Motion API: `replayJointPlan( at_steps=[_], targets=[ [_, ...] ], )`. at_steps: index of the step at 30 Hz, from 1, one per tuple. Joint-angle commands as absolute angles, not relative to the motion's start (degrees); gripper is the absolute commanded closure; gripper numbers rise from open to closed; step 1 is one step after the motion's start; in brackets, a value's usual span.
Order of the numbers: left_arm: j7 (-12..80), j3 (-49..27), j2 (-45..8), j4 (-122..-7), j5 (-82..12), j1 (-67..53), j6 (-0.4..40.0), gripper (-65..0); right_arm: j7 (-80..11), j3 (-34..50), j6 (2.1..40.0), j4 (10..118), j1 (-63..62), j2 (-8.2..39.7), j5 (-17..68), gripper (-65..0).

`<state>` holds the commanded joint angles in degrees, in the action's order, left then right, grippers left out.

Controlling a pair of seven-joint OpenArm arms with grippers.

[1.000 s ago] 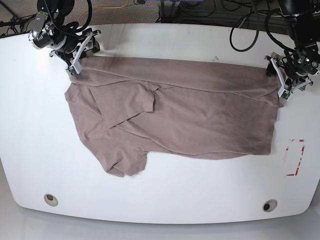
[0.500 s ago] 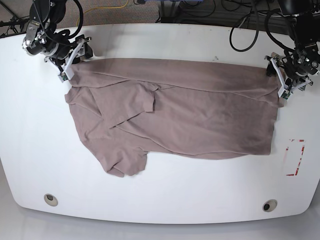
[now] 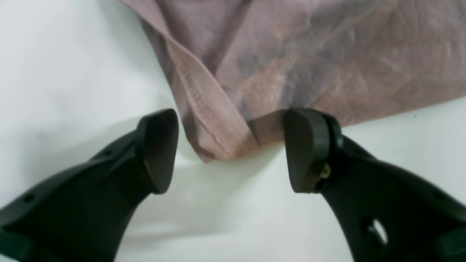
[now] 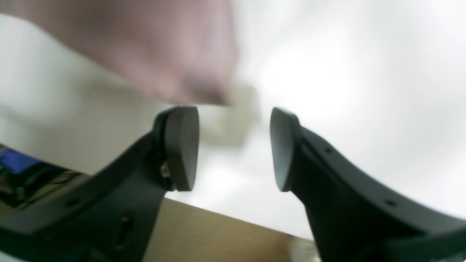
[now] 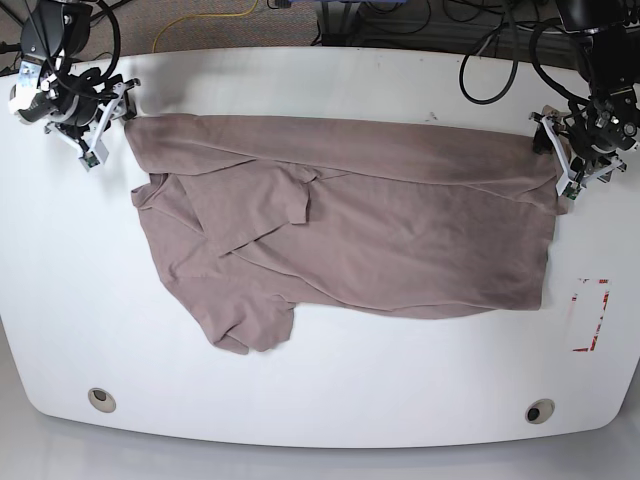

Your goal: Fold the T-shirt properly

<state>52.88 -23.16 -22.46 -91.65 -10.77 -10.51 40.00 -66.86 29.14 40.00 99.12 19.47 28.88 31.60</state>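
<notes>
The taupe T-shirt (image 5: 350,215) lies spread across the white table (image 5: 330,370), with one sleeve folded inward and a lower part bunched at the front left. My left gripper (image 3: 229,149) is open at the shirt's far right corner (image 3: 218,142). That hemmed corner lies between the two dark fingers (image 3: 160,149), unclamped. In the base view this left gripper (image 5: 570,160) sits at the shirt's right edge. My right gripper (image 4: 235,149) is open and holds nothing, with blurred shirt cloth (image 4: 145,47) just beyond its tips. In the base view, the right gripper (image 5: 98,125) stands just left of the shirt's upper left corner.
A red-outlined rectangle (image 5: 590,315) is marked on the table near the right edge. Two round holes (image 5: 101,399) (image 5: 539,411) sit near the front edge. Cables run behind the table's back edge. The table edge and brown floor (image 4: 218,236) show under the right gripper.
The right arm moved left, away from the shirt's upper left corner, and now stands open beside it. The left arm has not moved.
</notes>
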Motion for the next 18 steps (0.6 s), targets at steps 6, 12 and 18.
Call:
replayJointPlan(
  at_steps=[6, 12, 18],
  targets=[
    [52.9, -23.2, -22.5, -91.8, -10.8, -10.5, 40.0, -41.9, -66.9, 32.0, 40.0, 105.0, 19.3, 26.9, 31.6, -30.6],
    [52.9, -23.2, -22.5, -92.1, -10.8, -10.7, 40.0, -41.9, -67.4, 31.7, 40.0, 109.0, 18.2, 23.3, 31.5, -30.8],
    [52.9, -23.2, -22.5, -92.1, -10.8, -10.7, 40.0, -42.1, -70.1, 31.8, 40.0, 109.0, 16.2, 19.4, 31.1, -31.9]
  ],
)
